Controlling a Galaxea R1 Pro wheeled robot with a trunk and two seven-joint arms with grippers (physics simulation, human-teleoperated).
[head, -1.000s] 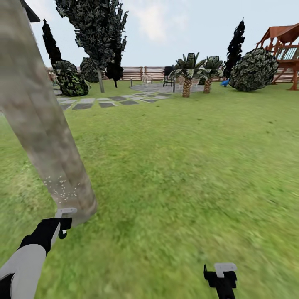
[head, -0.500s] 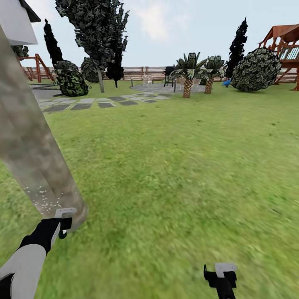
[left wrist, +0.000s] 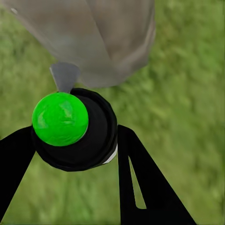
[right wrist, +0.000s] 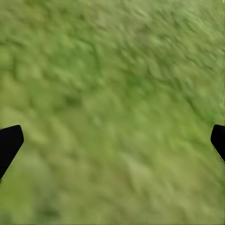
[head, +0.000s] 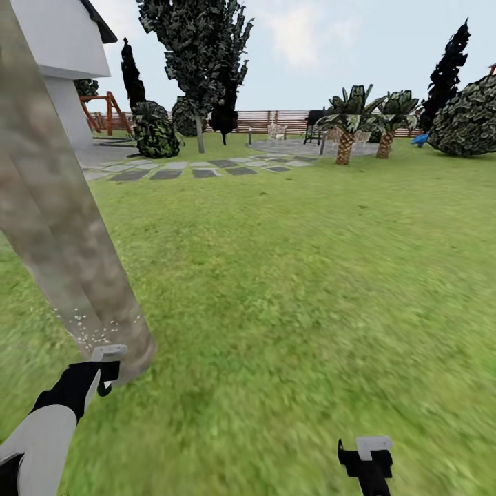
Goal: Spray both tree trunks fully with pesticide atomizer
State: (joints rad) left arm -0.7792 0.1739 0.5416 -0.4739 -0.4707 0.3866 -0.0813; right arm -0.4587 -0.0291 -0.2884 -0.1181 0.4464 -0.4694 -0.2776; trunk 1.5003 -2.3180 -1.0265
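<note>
At the lower left of the head view, the left gripper (left wrist: 75, 140) has its black fingers (left wrist: 140, 183) clamped on the black, green-topped pesticide atomizer (left wrist: 70, 129), its grey nozzle beside the thick mottled beige-grey tree trunk (head: 62, 234), where white pesticide specks (head: 89, 327) cling. The right gripper (right wrist: 112, 140), fingers apart, hangs over open green grass lawn (head: 310, 275); grey stepping stones (head: 186, 169) and the brown slat fence (head: 275, 120) lie far off.

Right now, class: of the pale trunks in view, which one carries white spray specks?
The thick tree trunk beside the left gripper; white pesticide dots its base.

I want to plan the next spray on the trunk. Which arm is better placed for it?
The left. Its gripper holds the atomizer facing the tree trunk; the right gripper is open over grass.
</note>
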